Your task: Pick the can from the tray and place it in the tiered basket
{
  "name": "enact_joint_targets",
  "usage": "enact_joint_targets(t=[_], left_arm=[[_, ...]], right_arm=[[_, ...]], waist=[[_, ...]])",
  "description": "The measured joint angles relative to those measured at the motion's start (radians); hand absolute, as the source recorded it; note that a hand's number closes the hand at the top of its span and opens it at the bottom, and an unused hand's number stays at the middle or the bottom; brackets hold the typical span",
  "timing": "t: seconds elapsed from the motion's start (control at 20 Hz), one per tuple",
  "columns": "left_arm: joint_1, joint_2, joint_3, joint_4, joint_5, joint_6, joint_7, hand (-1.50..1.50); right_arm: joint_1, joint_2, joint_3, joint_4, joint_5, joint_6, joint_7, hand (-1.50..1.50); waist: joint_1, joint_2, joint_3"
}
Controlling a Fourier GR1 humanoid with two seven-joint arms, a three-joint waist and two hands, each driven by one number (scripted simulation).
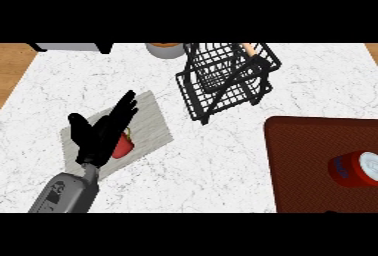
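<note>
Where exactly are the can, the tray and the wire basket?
can [345, 172], head view, its coloured side
tray [303, 160], head view, bare floor left of the can
tiered basket [218, 95], head view, its front mesh wall

White marble-look counter [221, 165]; black wire basket [225, 80]; matt brown tray [310, 150]; glossy can [356, 169].

One arm only is seen, at the near left. Forearm [65, 194]: a grey, rounded casing, smooth-sided, shaded darker along one edge. A darker inset patch with small pale marks is noted on its upper face; the marks cannot be read. Towards the hand the casing is narrowed to a slim grey wrist section [90, 172]. Left hand [97, 135]: black throughout and matt. The fingers are recorded as long and slender, the thumb as shorter and thicker.
</note>
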Motion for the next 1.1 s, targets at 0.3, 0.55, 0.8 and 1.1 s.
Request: enact_joint_targets(t=[0.3,0.55,0.8,1.1], left_arm=[[0.032,-0.01,0.023,0.012,-0.015,-0.003,-0.024,0.0],[0.049,-0.013,0.039,-0.025,-0.027,-0.002,0.003,0.0],[0.072,-0.016,0.059,-0.059,-0.038,-0.024,0.023,0.0],[0.062,-0.05,0.084,-0.016,-0.069,-0.05,0.007,0.0]], right_arm=[[-0.141,0.114,0.049,0.116,0.137,0.088,0.037,-1.5],[-0.178,0.188,0.029,0.172,0.217,0.113,0.028,-1.5],[-0.181,0.245,-0.009,0.211,0.263,0.106,-0.003,-1.5],[-0.191,0.285,-0.073,0.254,0.257,0.083,-0.06,-1.5]], waist=[[-0.026,-0.008,0.002],[-0.038,-0.012,0.003],[-0.043,-0.013,0.003],[-0.046,-0.013,0.004]])
